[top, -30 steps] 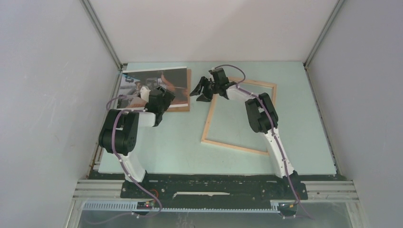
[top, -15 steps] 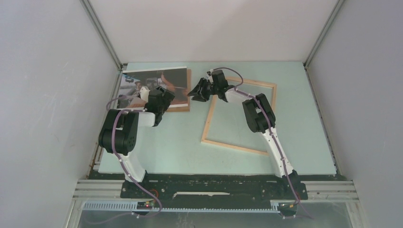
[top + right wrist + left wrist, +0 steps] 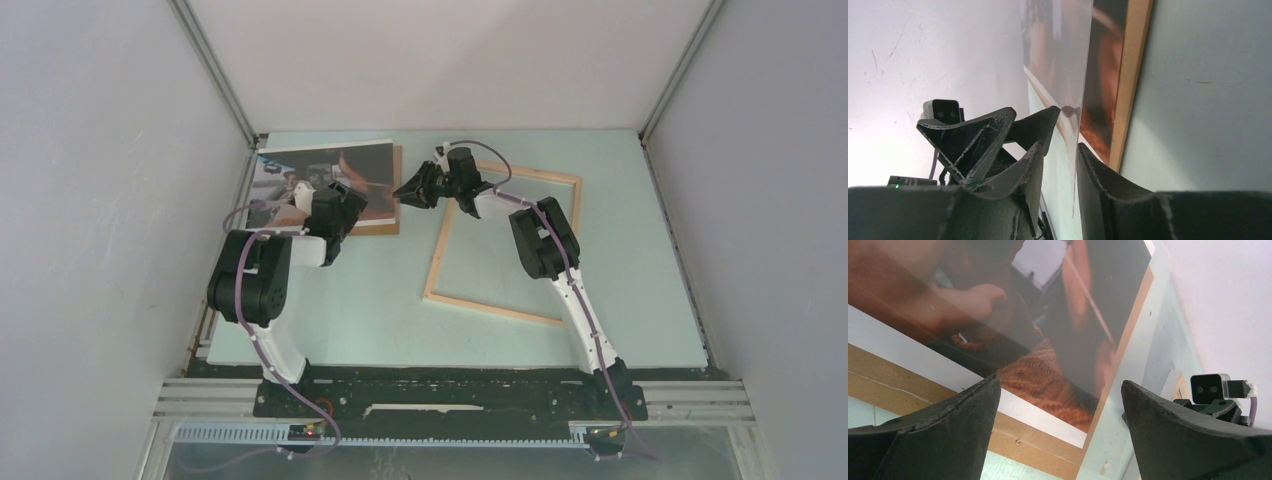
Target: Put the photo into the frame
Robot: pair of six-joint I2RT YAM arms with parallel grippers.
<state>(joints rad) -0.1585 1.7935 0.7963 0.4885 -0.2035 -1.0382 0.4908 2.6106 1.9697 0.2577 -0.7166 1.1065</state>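
Note:
The photo [image 3: 340, 165] lies face up on a brown backing board [image 3: 397, 195] at the table's back left. My left gripper [image 3: 335, 212] is wide open low over the photo's near right part; its wrist view shows the print [image 3: 1048, 315], its white border and the board [image 3: 923, 395] between my fingers. My right gripper [image 3: 408, 190] is at the photo's right edge. In the right wrist view a clear sheet's thin edge [image 3: 1068, 75] is lifted and stands between my narrowly open jaws [image 3: 1061, 146], with a small gap showing. The wooden frame [image 3: 437, 250] lies flat right of centre.
The enclosure's grey walls stand close on the left, back and right. The backing board's edge [image 3: 1130, 75] runs beside my right gripper. The left arm's gripper and wrist camera [image 3: 940, 110] are close to my right fingers.
My right gripper has moved slightly left at the photo's right edge, and its jaws have narrowed around a clear sheet's edge. The left arm has not moved.

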